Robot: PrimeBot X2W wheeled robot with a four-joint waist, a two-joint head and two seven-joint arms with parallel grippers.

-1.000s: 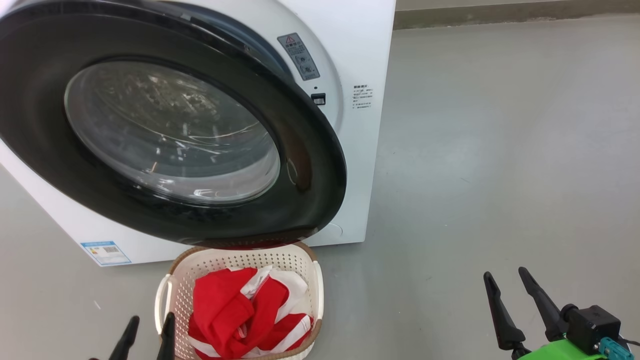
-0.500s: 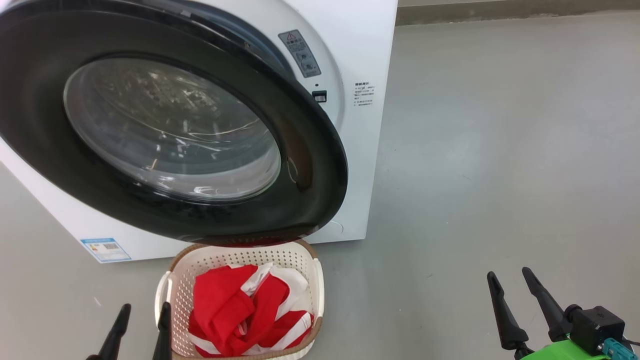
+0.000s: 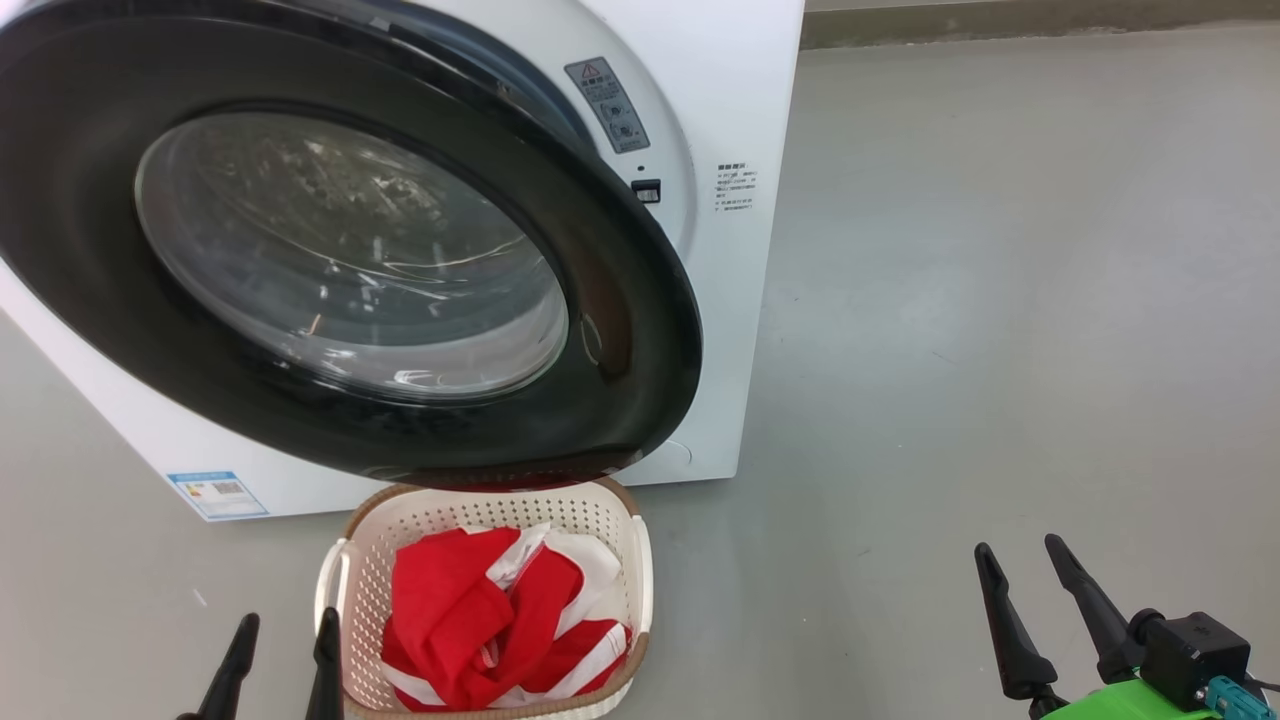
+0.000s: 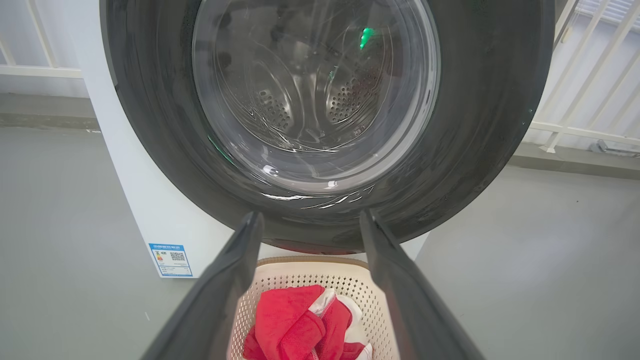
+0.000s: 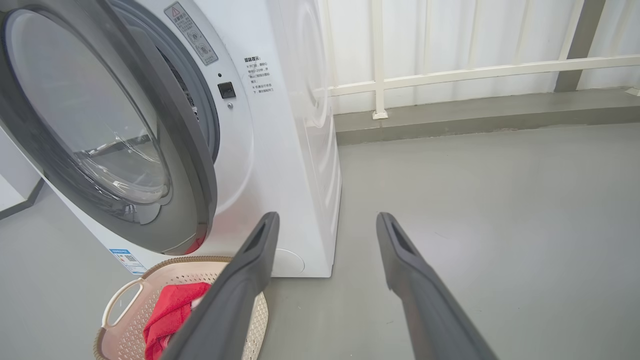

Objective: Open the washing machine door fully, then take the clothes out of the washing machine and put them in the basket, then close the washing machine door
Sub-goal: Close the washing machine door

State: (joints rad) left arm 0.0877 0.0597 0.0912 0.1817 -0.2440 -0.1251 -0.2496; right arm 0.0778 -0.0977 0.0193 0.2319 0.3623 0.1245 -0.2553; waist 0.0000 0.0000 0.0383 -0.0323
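Loosely crumpled clothes (image 3: 450, 620) fill the perforated basket (image 3: 480, 515) (left pincer (image 3: 288, 625), right pincer (image 3: 1018, 548) both apart).

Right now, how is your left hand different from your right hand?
The left hand is right beside the basket, at its left side; the right hand hangs over the grey floor, well clear of the basket. The left hand points at the washing machine door; the right hand points at the floor beside the washing machine. Both are open and hold nothing.

White washing machine (image 3: 740, 100), black-ringed door (image 3: 620, 330), red clothes (image 3: 450, 620) striped white, cream perforated basket (image 3: 480, 515), seemingly brown-rimmed
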